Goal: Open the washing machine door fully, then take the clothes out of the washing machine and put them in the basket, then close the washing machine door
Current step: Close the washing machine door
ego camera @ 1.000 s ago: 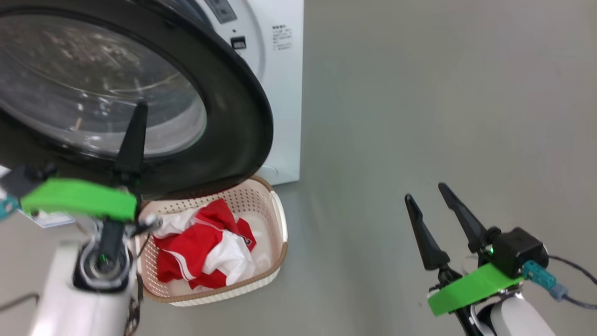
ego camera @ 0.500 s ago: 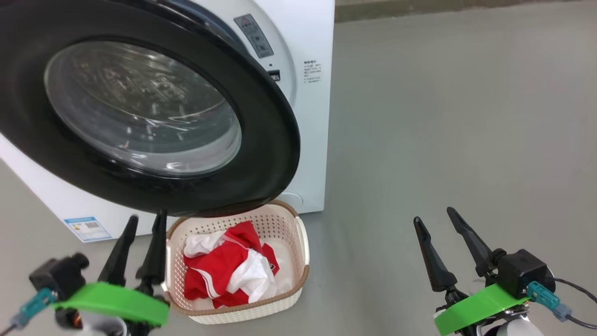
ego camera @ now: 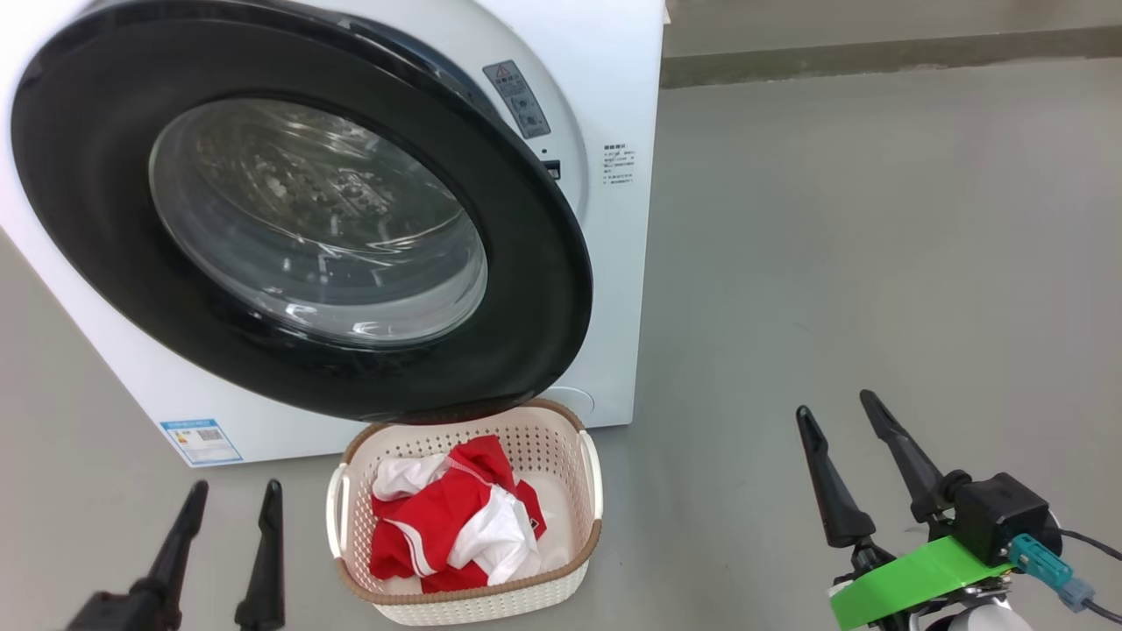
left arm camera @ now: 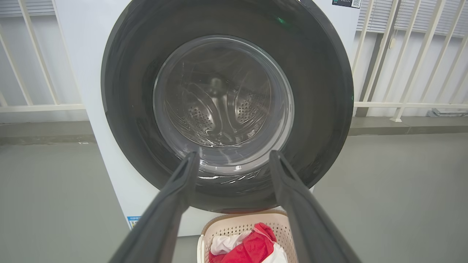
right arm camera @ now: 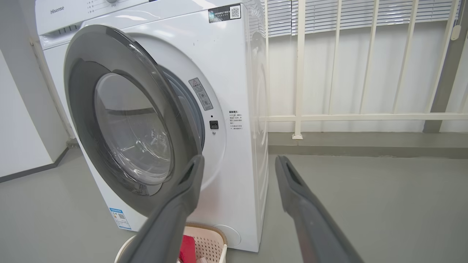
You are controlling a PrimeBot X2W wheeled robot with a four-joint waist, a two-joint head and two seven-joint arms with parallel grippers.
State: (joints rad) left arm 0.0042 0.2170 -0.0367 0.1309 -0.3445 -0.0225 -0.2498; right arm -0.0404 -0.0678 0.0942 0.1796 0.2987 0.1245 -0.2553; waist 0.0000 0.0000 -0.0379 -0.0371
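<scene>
Two grippers stand with their dark fingers spread wide and empty: the left gripper point(ego camera: 237, 484) at 7 o'clock in the head view, the right gripper point(ego camera: 834, 403) at 4 o'clock, both above the bare grey floor point(ego camera: 877, 263). The washing machine point(ego camera: 627, 263) fills the view from 9 to 12 o'clock, and the washing machine door point(ego camera: 526, 263) hangs ajar in front of it. The right wrist view shows its free edge swung clear of the white front panel. Through the glass, the left wrist view shows the perforated steel drum point(left arm camera: 219, 109). The basket point(ego camera: 599, 535) sits on the floor at 6 o'clock, just before the machine's foot, between the two grippers and nearer the left one. Its far rim is tucked under the door's lower black rim, which overhangs it. The clothes point(ego camera: 438, 526), red with white panels, lie crumpled inside the basket. A blue sticker point(ego camera: 201, 441) sits low on the machine's front at 8 o'clock, and a grey warning label point(ego camera: 519, 98) at 12 o'clock beside the door opening. A green bracket point(ego camera: 912, 580) and a teal plug point(ego camera: 1039, 561) with its cable ride on the right wrist. Behind the machine, the right wrist view shows a cream railing point(right arm camera: 299, 73) from 12 to 3 o'clock.
</scene>
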